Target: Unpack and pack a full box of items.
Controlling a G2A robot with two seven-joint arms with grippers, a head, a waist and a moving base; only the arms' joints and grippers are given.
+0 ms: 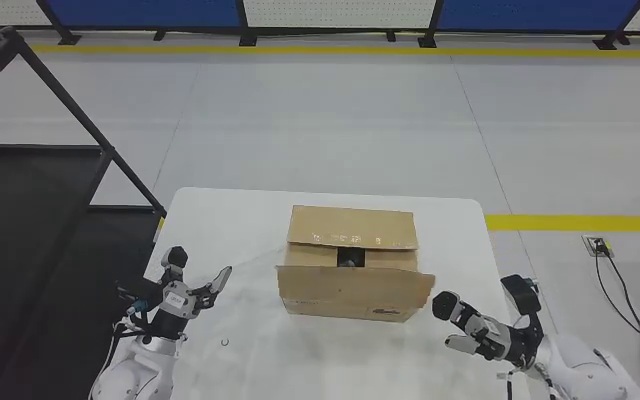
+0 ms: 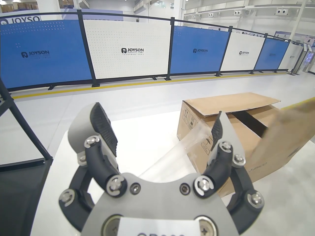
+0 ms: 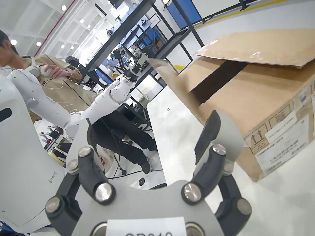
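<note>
Fingers spread and empty, the left gripper [image 1: 198,268] at 8 o'clock and the right gripper [image 1: 452,322] at 4 o'clock flank the cardboard box [image 1: 350,288], which sits mid-table with its flaps part-raised. Closing the box looks under way, and folding the flaps shut likely comes next. The box rests on a white table [image 1: 230,220]; blue-and-white fence panels [image 1: 140,12] stand beyond at 12 o'clock.

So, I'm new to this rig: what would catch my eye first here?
A cardboard box stands in the middle of the white table, its flaps ajar over a dark gap. The left pincer and the right pincer flank it, both open, touching nothing.
</note>
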